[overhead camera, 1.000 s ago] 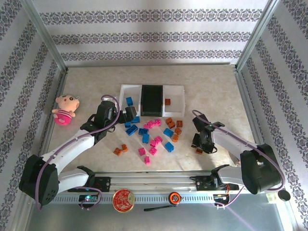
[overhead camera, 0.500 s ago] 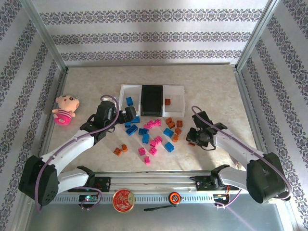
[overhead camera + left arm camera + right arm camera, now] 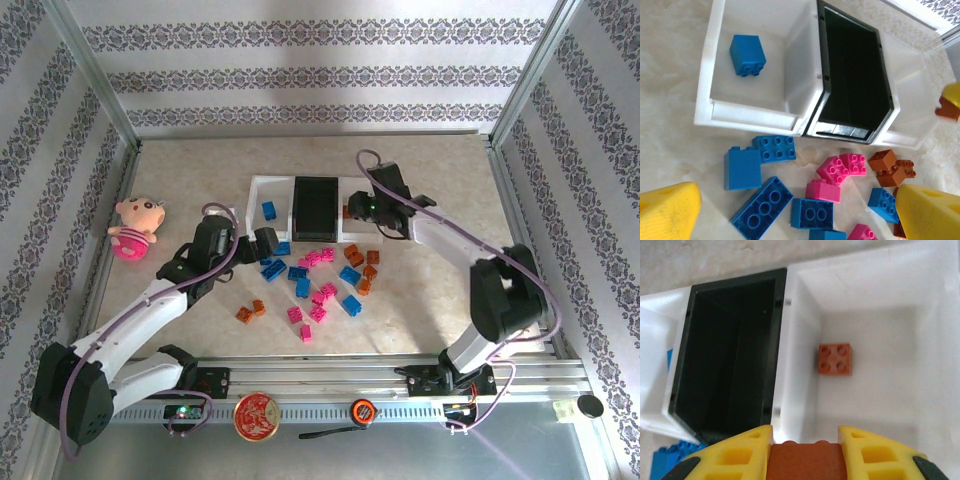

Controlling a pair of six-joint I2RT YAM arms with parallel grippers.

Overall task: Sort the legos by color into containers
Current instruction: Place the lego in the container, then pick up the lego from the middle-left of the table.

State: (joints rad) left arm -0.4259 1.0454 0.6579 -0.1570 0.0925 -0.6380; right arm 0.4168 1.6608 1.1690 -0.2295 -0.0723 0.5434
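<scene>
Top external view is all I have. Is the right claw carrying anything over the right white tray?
Observer: Yes. The right claw is shut on an orange brick, above the right white tray in its left part.
Operator: What's lying in that tray?
Observer: One loose orange brick, four studs up, flat on the tray floor.
Operator: And the left claw?
Observer: The left claw is open with nothing between its fingers, over blue bricks in front of the left white tray.
</scene>
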